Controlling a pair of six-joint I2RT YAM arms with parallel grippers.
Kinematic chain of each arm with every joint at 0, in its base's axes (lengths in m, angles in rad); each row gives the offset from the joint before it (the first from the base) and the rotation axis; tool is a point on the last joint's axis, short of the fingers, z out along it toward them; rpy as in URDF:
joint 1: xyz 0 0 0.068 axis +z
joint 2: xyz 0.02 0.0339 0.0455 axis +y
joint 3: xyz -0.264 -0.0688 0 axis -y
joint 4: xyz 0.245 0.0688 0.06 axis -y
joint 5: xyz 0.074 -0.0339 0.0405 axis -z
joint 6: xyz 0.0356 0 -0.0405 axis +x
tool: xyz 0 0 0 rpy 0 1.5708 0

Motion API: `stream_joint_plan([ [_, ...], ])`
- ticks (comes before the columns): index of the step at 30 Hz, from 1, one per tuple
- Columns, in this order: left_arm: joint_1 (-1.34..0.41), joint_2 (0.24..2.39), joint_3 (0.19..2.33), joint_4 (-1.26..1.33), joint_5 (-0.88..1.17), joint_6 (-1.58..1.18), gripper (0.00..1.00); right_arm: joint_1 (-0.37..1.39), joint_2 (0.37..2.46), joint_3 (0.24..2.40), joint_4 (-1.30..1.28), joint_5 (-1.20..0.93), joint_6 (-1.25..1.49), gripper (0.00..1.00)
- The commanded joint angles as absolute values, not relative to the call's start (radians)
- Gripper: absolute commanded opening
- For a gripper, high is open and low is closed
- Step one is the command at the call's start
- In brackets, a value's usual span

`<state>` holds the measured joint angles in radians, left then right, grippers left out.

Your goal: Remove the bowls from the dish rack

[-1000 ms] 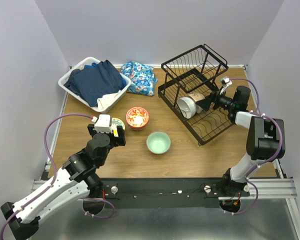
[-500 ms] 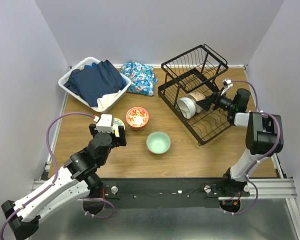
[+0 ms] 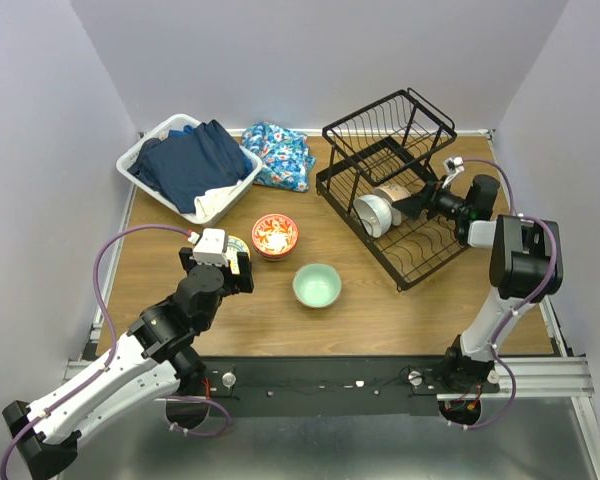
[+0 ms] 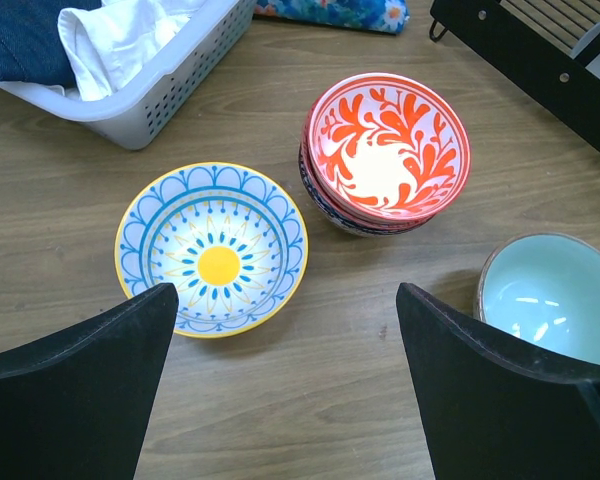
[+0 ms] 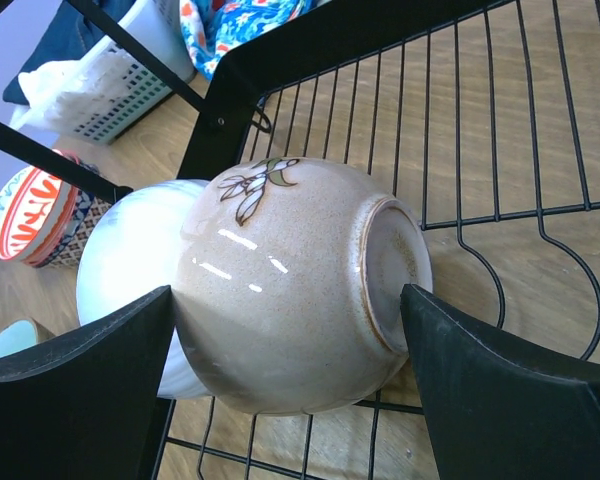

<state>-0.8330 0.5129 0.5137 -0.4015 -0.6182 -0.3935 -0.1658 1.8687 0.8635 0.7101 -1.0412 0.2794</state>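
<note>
1. Left gripper [image 4: 285, 300]: jaws spread wide, nothing between them, hanging over the brown wooden table [image 4: 310, 410].
2. Yellow round ceramic bowl with blue-and-white petal pattern inside [image 4: 212, 250]: upright on the table just ahead of the left gripper, toward its left finger. Nothing in it.
3. Red-orange floral bowl [image 4: 385, 150]: ahead of the left gripper, toward its right finger, nested on top of a dark blue patterned bowl [image 4: 325, 200].
4. Mint green bowl with brown rim [image 4: 555, 300]: on the table just outside the right finger. Nothing in it.
5. White plastic laundry basket [image 4: 170, 90]: farther ahead and to the left, holding dark blue cloth [image 4: 25, 35] and white cloth [image 4: 130, 25].
6. Right gripper [image 5: 285, 300]: jaws spread wide, one finger on each side of the beige bowl; contact cannot be told.
7. Beige glazed bowl with painted sprig [image 5: 290, 290]: lying on its side on the lower tier of the black wire dish rack [image 5: 230, 90], directly ahead of the right gripper.
8. White bowl [image 5: 120, 270]: on its side in the same tier, against the beige bowl, just beyond one finger.
</note>
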Motion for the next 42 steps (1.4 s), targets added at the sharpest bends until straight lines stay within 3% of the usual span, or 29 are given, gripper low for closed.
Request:
stream_joint_plan([
  [1, -0.83, 0.505, 0.5, -0.391, -0.607, -0.402, 0.99, -0.167, 1.91, 0.9, 0.692, -1.127, 0.299, 1.0],
  [23, -0.83, 0.495, 0.503, -0.396, -0.603, -0.403, 0.99, -0.166, 1.907, 0.993, 0.385, -1.105, 0.103, 0.97],
  [32, -0.828, 0.489, 0.502, -0.397, -0.609, -0.405, 0.99, -0.167, 1.803, 0.973, 0.345, -1.011, 0.048, 0.8],
  [39, -0.828, 0.488, 0.502, -0.387, -0.606, -0.4, 0.99, -0.166, 1.749, 0.954, 0.314, -0.971, 0.018, 0.57],
  [42, -0.828, 0.485, 0.502, -0.385, -0.606, -0.4, 0.99, -0.166, 1.72, 0.934, 0.327, -0.956, 0.025, 0.55],
])
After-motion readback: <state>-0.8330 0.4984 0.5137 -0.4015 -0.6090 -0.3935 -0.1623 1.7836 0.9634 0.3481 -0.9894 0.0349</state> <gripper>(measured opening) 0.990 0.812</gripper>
